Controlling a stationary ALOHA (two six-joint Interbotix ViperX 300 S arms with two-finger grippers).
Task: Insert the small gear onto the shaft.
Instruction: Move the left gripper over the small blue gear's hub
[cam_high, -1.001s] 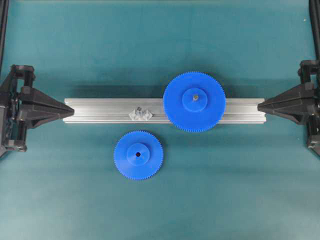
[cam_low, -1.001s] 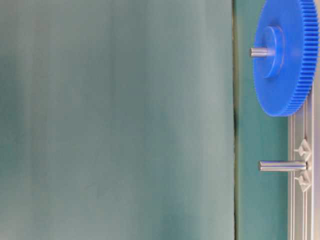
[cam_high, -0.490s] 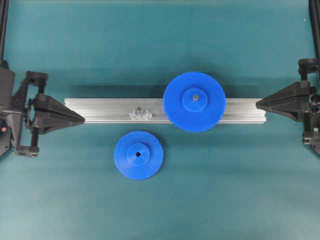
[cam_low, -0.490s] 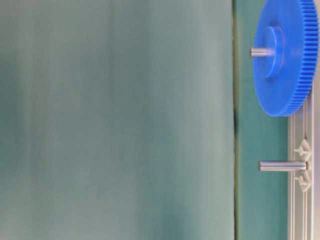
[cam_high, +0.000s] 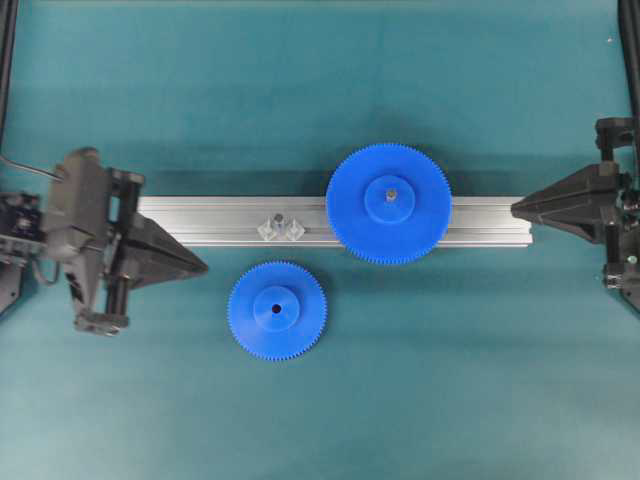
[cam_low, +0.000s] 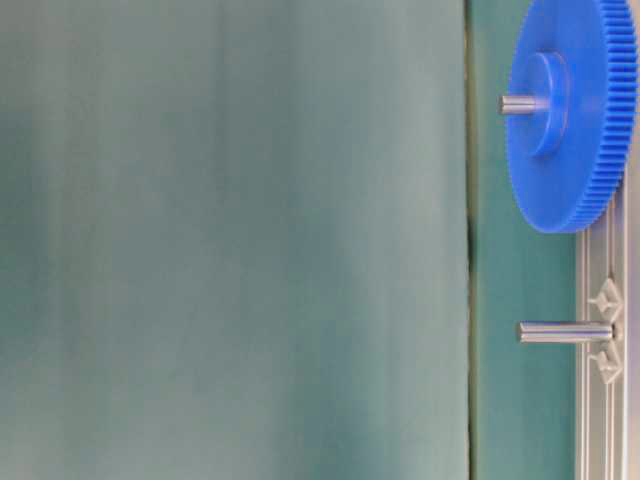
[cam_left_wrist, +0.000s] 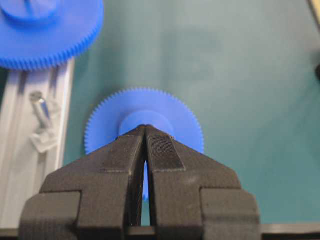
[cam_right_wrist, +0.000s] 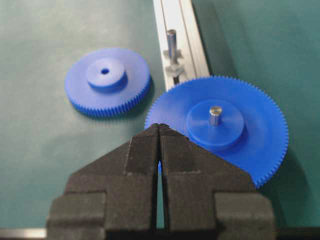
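The small gear (cam_high: 277, 310) lies flat on the teal mat, in front of the aluminium rail; it also shows in the left wrist view (cam_left_wrist: 165, 112) and the right wrist view (cam_right_wrist: 107, 80). The bare shaft (cam_high: 281, 222) stands on the rail on its shiny bracket, also seen in the table-level view (cam_low: 565, 332), the left wrist view (cam_left_wrist: 41, 111) and the right wrist view (cam_right_wrist: 172, 45). My left gripper (cam_high: 205, 267) is shut and empty, its tip just left of the small gear. My right gripper (cam_high: 514, 208) is shut and empty at the rail's right end.
The ribbed aluminium rail (cam_high: 200, 220) runs across the middle. The wider blue gear (cam_high: 389, 203) sits on its own pin on the rail, right of the shaft; it also shows in the right wrist view (cam_right_wrist: 235, 145).
My left arm has moved right and forward, off the rail's left end toward the small gear. The right arm and both gears have stayed put.
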